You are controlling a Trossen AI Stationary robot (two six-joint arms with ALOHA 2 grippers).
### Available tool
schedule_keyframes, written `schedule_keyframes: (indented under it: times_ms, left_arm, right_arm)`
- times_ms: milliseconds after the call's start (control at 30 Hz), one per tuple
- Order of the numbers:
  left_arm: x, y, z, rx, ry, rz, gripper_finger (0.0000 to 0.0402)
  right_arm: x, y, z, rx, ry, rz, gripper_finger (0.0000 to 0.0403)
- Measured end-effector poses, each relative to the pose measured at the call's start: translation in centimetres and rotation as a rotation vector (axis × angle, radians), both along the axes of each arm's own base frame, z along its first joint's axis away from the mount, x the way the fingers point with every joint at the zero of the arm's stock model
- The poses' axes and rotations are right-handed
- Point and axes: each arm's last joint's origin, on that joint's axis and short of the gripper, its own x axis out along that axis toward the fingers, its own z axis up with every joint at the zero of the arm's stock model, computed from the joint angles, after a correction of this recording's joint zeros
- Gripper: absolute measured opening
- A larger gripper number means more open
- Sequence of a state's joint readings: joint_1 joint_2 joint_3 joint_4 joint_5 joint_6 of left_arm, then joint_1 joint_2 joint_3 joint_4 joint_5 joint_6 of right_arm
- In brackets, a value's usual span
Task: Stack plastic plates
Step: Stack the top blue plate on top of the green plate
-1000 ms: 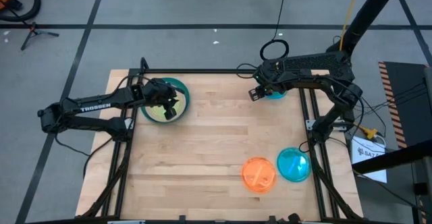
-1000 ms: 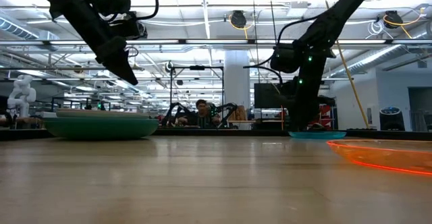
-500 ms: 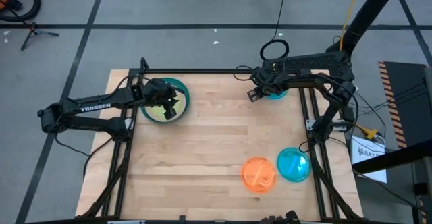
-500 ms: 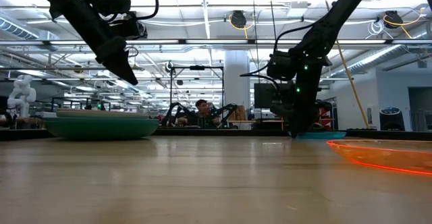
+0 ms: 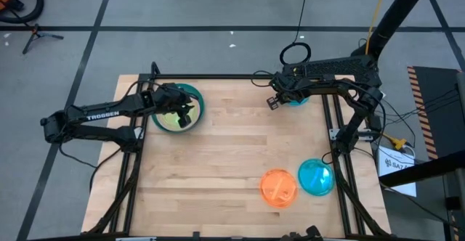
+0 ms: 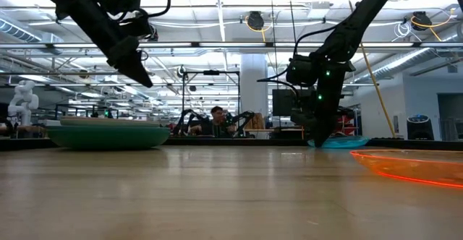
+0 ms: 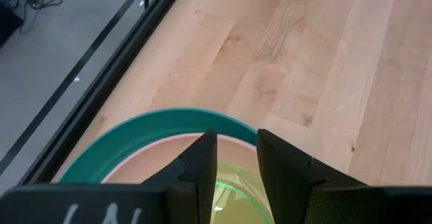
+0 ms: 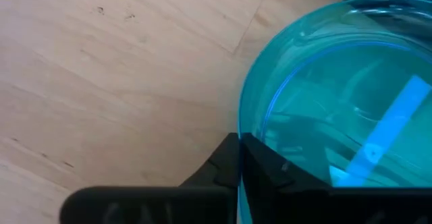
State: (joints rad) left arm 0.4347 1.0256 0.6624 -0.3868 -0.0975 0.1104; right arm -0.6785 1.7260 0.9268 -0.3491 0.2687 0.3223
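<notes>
A stack of plastic plates [image 5: 190, 96] stands at the table's far left: a teal plate [image 7: 128, 140] at the bottom, a pink one [image 7: 155, 156] in it and a translucent lime one [image 7: 233, 190] on top. My left gripper [image 7: 236, 177] hangs open above the stack [image 6: 108, 135], clear of it. At the far right my right gripper [image 8: 238, 158] is shut on a translucent blue plate [image 8: 337, 96]. An orange plate [image 5: 279, 188] and a second blue plate [image 5: 317, 177] lie side by side on the table near the right front. My right gripper pinches the blue plate's rim [image 8: 240, 119] on the plate's left side, one finger inside the plate and one outside. The fingers slant steeply down onto it from above. In the low view the plate [image 6: 340, 143] sits low at the table's surface.
Black frame rails [image 5: 330, 125] run along the table's edges, close beside the blue plate at the far right. The bare wooden middle of the table [image 5: 232, 146] lies between the stack and the loose plates. A person sits in the room beyond the table [image 6: 215, 117].
My right gripper has shifted slightly toward the table's left and sunk a little at the blue plate's edge, and it has shut on the rim. The left arm has kept still above the stack.
</notes>
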Motion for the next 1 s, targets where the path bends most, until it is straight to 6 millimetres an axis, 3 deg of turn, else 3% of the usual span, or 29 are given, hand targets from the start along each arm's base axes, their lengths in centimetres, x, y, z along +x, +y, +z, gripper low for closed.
schedule_keyframes:
  times_ms: [267,567,800,1000]
  left_arm:
    - [0.5,0.2,0.7,0.045,-0.064,-0.01,0.0113]
    - [1.2,0.7,4.2,0.153,-0.15,0.014,0.0113]
    - [0.9,0.7,5.7,0.2,-0.193,0.024,0.0113]
    - [-0.6,0.1,7.0,0.235,-0.241,0.074,0.0113]
  right_arm:
    - [0.7,1.2,0.9,-0.022,0.007,0.124,0.0003]
    - [2.7,3.2,4.0,-0.161,-0.116,0.287,0.0001]
    - [5.3,5.4,5.9,-0.25,-0.194,0.45,0.0001]
    - [8.9,6.9,9.7,-0.339,-0.267,0.585,0.0001]
